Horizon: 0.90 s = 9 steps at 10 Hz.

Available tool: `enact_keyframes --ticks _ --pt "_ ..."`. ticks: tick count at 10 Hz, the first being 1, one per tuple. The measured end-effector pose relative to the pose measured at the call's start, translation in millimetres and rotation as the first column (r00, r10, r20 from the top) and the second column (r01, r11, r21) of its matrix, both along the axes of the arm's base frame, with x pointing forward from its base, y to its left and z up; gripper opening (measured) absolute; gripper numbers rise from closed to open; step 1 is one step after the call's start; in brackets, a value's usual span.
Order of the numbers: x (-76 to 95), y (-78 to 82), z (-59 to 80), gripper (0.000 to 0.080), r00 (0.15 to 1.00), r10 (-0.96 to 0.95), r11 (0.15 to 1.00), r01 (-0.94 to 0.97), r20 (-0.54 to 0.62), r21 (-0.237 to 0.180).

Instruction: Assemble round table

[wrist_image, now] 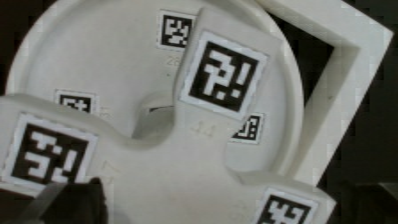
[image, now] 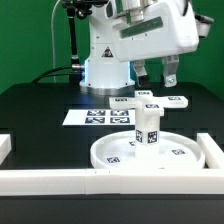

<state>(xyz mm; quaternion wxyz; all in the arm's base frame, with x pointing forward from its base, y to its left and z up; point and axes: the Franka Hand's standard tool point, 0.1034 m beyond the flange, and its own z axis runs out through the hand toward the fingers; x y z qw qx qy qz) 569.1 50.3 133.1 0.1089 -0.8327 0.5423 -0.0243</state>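
My arm hangs over the table, with its white base [image: 103, 68] standing far behind the round disc [image: 150, 152]. My gripper [image: 156, 76] points down, up above the disc and a bit behind it. Its two fingers [image: 170, 74] are apart and hold nothing.

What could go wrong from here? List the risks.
1. The cross piece sits on top of the post with nothing holding it; if it is not fully seated, a nudge might tip it off.
2. The gripper hangs just above the cross piece, so a careless sideways move could clip an arm.
3. The disc lies against the rail; a push on the post could shift it.
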Motion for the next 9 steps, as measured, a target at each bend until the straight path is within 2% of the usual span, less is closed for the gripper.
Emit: enact_keyframes --ticks 4,5,6,7,9 --pt "-0.3 -1.7 -0.8 0.0649 0.962 0.271 0.962 -0.269 0.032 -0.055" --pt "-1.1 -2.6 -1.5 0.0649 0.892 0.452 0.888 -0.446 0.03 -0.11" --pt "-1.0 -3.3 -1.3 0.0649 0.788 0.616 0.779 -0.606 0.013 -0.164" --pt "-2.0 -3.1 -1.1 0.0649 0.69 0.724 0.677 -0.713 -0.005 -0.181" --pt "-3.3 -0.8 -0.4 0.0649 0.483 0.875 0.469 -0.864 -0.042 -0.181"
